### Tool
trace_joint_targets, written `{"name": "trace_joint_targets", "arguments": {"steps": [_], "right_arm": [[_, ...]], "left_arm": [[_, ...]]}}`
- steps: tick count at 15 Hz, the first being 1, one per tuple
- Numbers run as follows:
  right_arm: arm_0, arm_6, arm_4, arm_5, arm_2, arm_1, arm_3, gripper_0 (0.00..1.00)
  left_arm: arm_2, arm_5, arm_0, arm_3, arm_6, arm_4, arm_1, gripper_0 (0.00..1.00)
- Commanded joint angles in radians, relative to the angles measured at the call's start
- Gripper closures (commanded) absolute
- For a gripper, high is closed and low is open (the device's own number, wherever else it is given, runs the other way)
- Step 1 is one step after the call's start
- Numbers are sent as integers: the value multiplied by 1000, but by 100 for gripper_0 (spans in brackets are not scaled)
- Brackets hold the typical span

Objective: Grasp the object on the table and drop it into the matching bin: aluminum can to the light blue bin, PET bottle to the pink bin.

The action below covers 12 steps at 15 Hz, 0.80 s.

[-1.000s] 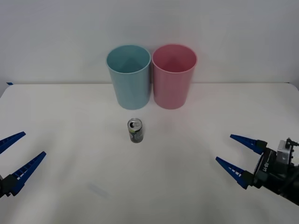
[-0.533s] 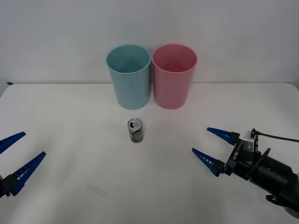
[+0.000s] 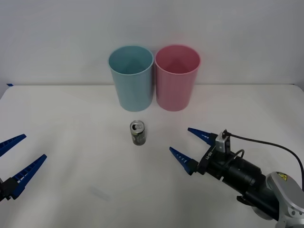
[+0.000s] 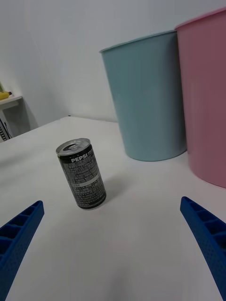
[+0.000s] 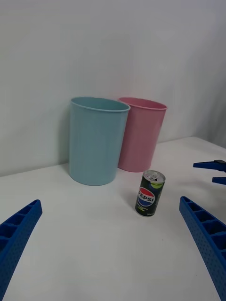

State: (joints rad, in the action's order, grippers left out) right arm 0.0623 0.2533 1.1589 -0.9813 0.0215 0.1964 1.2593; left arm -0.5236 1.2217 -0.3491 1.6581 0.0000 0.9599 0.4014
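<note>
Facing can (image 3: 137, 132), right pincer (image 3: 190, 146) agape

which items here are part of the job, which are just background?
Part of the job:
- aluminum can, upright on the table
- light blue bin
- pink bin
- right gripper, open, nearing the can
- left gripper, open, parked at the table's left edge

Background:
- shelf by the wall
</note>
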Motion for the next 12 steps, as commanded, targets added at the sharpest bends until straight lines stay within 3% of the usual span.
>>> {"name": "trace_joint_targets", "arguments": {"steps": [1, 8, 12], "right_arm": [[8, 15, 36, 35, -15, -55, 0, 0], [19, 38, 108, 142, -69, -153, -1, 0], [120, 127, 116, 139, -43, -192, -141, 0]], "left_arm": [[0, 0, 0, 0, 0, 0, 0, 0], [0, 0, 0, 0, 0, 0, 0, 0], [0, 0, 0, 0, 0, 0, 0, 0]]}}
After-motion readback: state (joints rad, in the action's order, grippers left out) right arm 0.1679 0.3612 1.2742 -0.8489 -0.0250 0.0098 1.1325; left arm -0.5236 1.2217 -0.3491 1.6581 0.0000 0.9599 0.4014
